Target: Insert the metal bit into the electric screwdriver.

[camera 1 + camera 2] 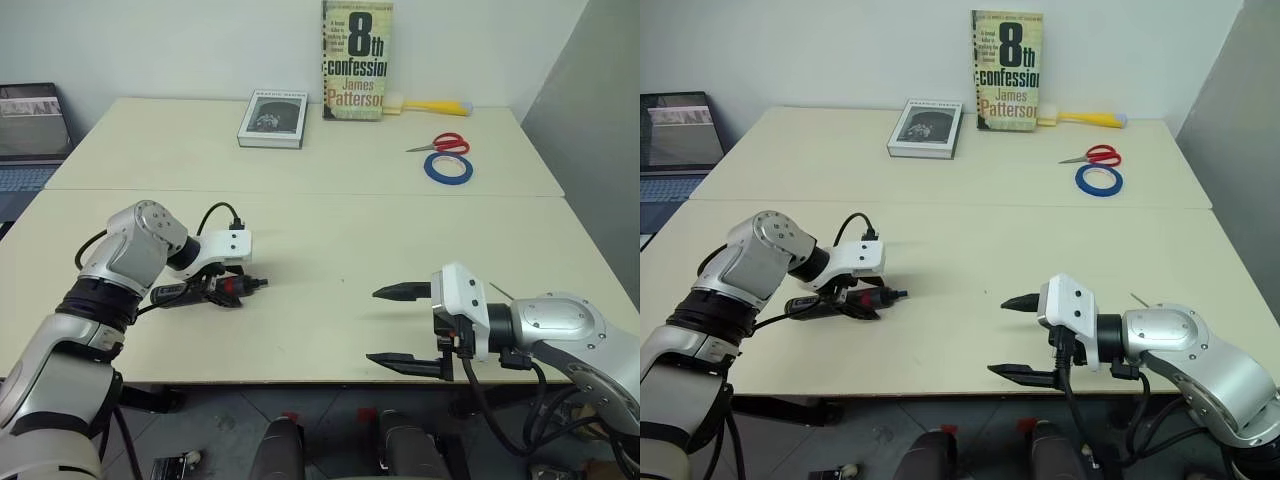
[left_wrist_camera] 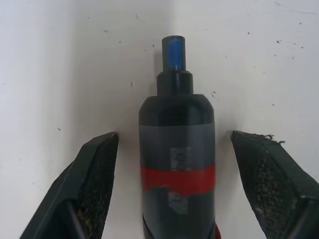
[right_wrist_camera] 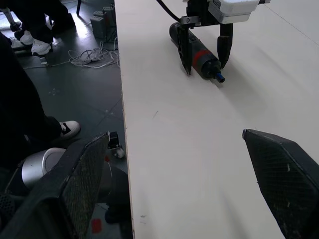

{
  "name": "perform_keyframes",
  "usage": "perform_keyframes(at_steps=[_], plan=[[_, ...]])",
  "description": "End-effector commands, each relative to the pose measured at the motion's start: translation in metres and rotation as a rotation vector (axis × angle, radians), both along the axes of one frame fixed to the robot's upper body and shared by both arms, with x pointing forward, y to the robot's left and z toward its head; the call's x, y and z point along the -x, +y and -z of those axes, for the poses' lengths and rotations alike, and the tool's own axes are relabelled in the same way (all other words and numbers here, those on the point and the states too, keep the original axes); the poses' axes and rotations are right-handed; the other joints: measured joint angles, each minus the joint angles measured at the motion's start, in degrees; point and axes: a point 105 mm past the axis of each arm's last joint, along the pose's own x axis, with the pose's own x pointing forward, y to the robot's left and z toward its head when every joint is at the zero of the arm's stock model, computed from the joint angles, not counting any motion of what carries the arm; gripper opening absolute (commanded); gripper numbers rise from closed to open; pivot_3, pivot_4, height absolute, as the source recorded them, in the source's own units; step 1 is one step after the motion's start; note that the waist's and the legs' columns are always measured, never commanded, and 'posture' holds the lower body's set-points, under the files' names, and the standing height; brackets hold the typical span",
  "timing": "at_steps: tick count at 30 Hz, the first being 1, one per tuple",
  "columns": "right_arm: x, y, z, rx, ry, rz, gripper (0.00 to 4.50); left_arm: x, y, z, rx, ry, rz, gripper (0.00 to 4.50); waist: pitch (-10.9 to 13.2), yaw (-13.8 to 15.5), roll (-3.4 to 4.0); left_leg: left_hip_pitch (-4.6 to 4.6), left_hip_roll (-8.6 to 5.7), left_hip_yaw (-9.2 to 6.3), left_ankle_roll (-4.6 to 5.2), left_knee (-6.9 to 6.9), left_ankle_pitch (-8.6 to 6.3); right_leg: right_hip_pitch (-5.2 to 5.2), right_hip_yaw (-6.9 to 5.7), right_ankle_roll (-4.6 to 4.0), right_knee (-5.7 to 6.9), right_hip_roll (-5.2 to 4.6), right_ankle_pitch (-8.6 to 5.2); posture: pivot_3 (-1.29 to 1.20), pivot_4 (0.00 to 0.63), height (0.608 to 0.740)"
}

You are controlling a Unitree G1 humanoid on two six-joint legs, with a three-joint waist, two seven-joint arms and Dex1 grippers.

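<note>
The electric screwdriver (image 2: 177,164) lies on the table (image 1: 330,250) between the parted left gripper (image 3: 205,56) fingers (untouched); right gripper (image 1: 400,327) gapes empty, well apart from the screwdriver.

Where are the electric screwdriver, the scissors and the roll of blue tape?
electric screwdriver (image 2: 177,144): left wrist view, on its black body above the red band.
scissors (image 1: 450,141): left eye view, on the red handles.
blue tape (image 1: 448,169): left eye view, on the ring's near rim.
</note>
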Motion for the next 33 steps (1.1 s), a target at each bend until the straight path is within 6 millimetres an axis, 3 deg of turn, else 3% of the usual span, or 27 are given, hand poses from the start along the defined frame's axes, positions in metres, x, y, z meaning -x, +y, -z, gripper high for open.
perform_keyframes(at_steps=[1, 12, 16, 23, 30, 33], plan=[[0.002, 0.001, -0.007, -0.010, -0.034, -0.011, 4.50, -0.005, -0.005, -0.004, -0.023, -0.015, 0.009, 3.66, 0.00, 0.03, 0.00, 0.00, 0.00, 0.00, 0.00, 0.00, 0.00, 0.00, 0.00, 0.00, 0.00, 0.00, 0.00, 0.00, 0.150, 0.740], [0.002, 0.001, -0.006, -0.008, -0.036, -0.010, 4.50, -0.006, -0.011, 0.003, -0.060, 0.005, 0.060, 3.66, 0.00, 0.08, 0.01, 0.03, -0.01, -0.01, 0.02, 0.01, 0.01, 0.04, 0.01, 0.01, 0.00, 0.00, 0.01, 0.00, 0.150, 0.740], [0.003, 0.001, -0.005, -0.008, -0.036, -0.009, 4.50, -0.004, -0.012, 0.005, -0.066, 0.026, 0.069, 3.12, -0.01, 0.08, 0.01, 0.03, -0.01, -0.01, 0.02, 0.01, 0.02, 0.05, 0.01, 0.01, 0.00, 0.00, 0.01, 0.00, 0.150, 0.740], [0.002, 0.000, -0.005, -0.003, -0.039, -0.003, 4.50, 0.001, -0.013, 0.014, -0.062, 0.071, 0.054, 1.71, -0.03, -0.01, 0.05, 0.05, -0.01, 0.00, 0.02, 0.00, 0.01, 0.05, 0.01, 0.01, 0.00, 0.00, 0.00, 0.00, 0.150, 0.740], [0.002, -0.002, -0.006, 0.001, -0.040, -0.001, 4.50, 0.001, -0.018, 0.013, -0.030, 0.058, 0.041, 1.67, -0.04, 0.01, 0.06, 0.06, -0.01, 0.00, 0.02, 0.01, 0.01, 0.08, 0.02, 0.01, -0.03, -0.01, 0.01, 0.00, 0.150, 0.740], [0.003, -0.004, -0.006, 0.006, -0.041, 0.003, 4.50, -0.008, -0.026, -0.010, 0.069, -0.054, 0.027, 1.67, -0.03, 0.03, 0.06, 0.05, -0.02, 0.00, 0.02, 0.01, 0.01, 0.09, 0.02, 0.01, -0.05, -0.01, 0.00, 0.00, 0.150, 0.740]])
